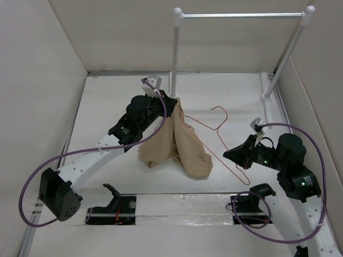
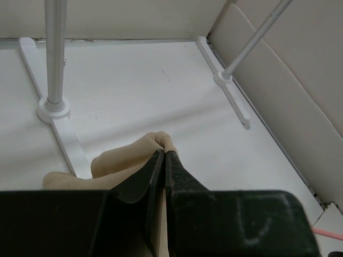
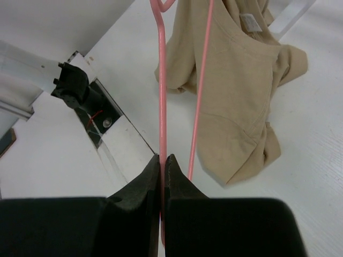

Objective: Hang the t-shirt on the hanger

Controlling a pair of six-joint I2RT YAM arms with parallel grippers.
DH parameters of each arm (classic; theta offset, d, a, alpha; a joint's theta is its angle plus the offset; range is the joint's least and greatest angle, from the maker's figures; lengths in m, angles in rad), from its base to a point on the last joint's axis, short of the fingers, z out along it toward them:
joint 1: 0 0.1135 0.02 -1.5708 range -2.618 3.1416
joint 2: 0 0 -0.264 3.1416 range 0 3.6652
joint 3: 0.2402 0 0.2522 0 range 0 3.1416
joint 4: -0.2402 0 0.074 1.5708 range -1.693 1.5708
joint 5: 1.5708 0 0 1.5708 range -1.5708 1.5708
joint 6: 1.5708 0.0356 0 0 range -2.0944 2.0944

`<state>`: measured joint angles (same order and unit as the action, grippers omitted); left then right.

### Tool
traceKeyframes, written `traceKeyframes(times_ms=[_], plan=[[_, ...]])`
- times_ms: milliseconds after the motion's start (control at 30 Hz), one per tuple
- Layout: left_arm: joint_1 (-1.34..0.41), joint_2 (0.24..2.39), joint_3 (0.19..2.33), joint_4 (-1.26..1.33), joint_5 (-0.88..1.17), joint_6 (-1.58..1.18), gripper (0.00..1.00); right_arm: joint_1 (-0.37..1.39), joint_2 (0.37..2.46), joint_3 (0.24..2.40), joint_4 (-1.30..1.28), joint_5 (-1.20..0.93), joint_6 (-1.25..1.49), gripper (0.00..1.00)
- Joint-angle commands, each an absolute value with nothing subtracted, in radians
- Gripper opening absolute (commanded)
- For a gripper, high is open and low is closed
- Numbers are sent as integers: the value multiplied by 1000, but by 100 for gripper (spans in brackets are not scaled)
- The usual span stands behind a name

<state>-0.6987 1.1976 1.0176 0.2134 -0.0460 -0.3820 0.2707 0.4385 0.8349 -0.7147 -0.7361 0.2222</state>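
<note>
The tan-beige t-shirt (image 1: 177, 142) hangs bunched from my left gripper (image 1: 174, 103), which is shut on its top edge and holds it above the table; a fold of it (image 2: 134, 155) shows past the jaws in the left wrist view. The pink wire hanger (image 1: 217, 140) stretches from the shirt's right side to my right gripper (image 1: 231, 155), which is shut on one of its wires (image 3: 162, 107). In the right wrist view the second wire crosses over the shirt (image 3: 236, 96).
A tall white rack (image 1: 241, 16) with a horizontal bar stands at the back; its left post (image 2: 53, 53) and foot are close in front of my left gripper. White walls close in the table on the left, back and right.
</note>
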Motion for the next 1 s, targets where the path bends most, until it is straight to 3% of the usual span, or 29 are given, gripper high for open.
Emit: traceKeyframes(times_ms=[0, 233, 533, 800, 967], plan=[[-712, 1167, 1003, 308, -9, -394, 0, 281, 474, 836, -546, -813, 258, 0], [-738, 1129, 1006, 344, -6, -419, 0, 350, 544, 785, -371, -753, 356, 0], [-738, 974, 968, 316, -35, -469, 0, 589, 598, 813, -132, -269, 428, 0], [-738, 943, 979, 374, 115, -488, 0, 889, 871, 870, 171, 90, 371, 0], [-738, 925, 992, 344, 136, -474, 0, 878, 1017, 896, 353, 61, 371, 0]])
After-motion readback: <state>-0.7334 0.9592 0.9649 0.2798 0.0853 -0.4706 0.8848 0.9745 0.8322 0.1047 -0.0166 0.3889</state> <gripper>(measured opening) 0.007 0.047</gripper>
